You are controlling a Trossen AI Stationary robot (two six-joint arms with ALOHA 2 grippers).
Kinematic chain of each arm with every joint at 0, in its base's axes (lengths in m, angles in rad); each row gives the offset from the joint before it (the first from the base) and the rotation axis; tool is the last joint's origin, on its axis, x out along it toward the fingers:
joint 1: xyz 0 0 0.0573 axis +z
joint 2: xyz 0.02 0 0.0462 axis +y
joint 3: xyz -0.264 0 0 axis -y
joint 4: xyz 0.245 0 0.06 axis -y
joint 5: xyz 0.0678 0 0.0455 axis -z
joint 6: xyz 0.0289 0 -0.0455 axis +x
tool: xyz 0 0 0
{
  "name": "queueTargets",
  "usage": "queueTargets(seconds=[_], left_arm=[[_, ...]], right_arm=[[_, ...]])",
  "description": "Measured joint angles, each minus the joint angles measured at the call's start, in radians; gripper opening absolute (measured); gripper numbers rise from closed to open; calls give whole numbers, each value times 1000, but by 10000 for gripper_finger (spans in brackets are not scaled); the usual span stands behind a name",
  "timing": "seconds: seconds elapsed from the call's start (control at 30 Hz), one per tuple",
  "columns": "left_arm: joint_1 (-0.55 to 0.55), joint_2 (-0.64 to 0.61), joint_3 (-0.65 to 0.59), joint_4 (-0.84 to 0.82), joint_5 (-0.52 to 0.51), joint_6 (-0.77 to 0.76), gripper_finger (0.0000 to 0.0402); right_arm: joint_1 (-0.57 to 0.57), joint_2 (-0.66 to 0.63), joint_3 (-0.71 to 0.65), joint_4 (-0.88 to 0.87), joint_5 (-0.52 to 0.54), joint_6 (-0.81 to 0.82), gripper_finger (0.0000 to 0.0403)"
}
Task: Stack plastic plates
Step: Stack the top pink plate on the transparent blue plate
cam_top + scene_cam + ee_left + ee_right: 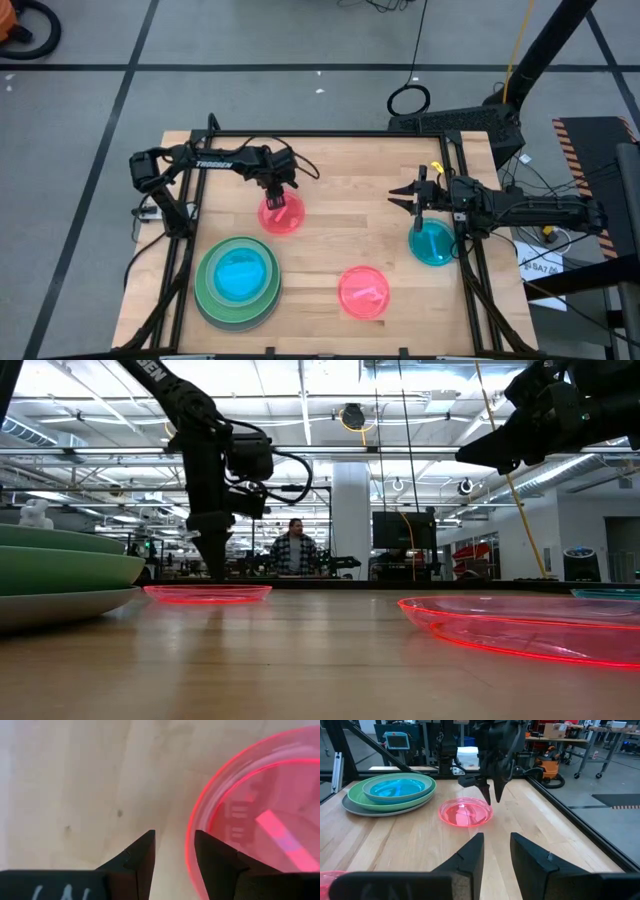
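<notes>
The pale wooden counter [330, 210] carries the round plastic plates in four spots. At its front left stands a stack [238, 281]: a large grey plate [207, 309] at the bottom, a large green plate [205, 272] on it, a paler green rim above that, and a bright blue plate [243, 272] on top.

A small translucent pink plate [281, 215] lies flat near the middle of the counter, behind the stack. The left pincer [276, 199] hangs over this plate's far rim, pointing down. In the left wrist view its two dark fingers [140, 857] stand slightly parted, one on either side of the plate's glowing rim, with a gap between them; whether they touch the rim cannot be told. In the low view the pincer's tip comes down to the rim of that plate [207, 593].

A second small translucent pink plate [363, 292] lies alone at the front centre, well apart from both arms.

A small translucent teal plate [433, 243] sits at the counter's right edge, partly under the right arm. The right pincer [400, 198] hovers above the counter just behind it, pointing toward the left arm, its fingers [470, 855] parted and holding nothing.

A person [294, 547] sits in the room far behind.
</notes>
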Motion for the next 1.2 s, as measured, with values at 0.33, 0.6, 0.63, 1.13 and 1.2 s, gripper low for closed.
queueTargets(seconds=[0.33,0.6,0.63,1.13,1.2], left_arm=[[9,0,0,24,55,6,145],[9,1,0,25,55,24,145],[9,6,0,28,55,24,145],[6,95,4,41,75,13,145],[6,94,4,41,76,3,145]], right_arm=[[0,0,0,0,0,0,89],[0,0,0,0,0,0,89],[0,0,0,0,0,0,89],[0,0,-1,-1,1,0,89],[0,0,-1,-1,2,0,89]])
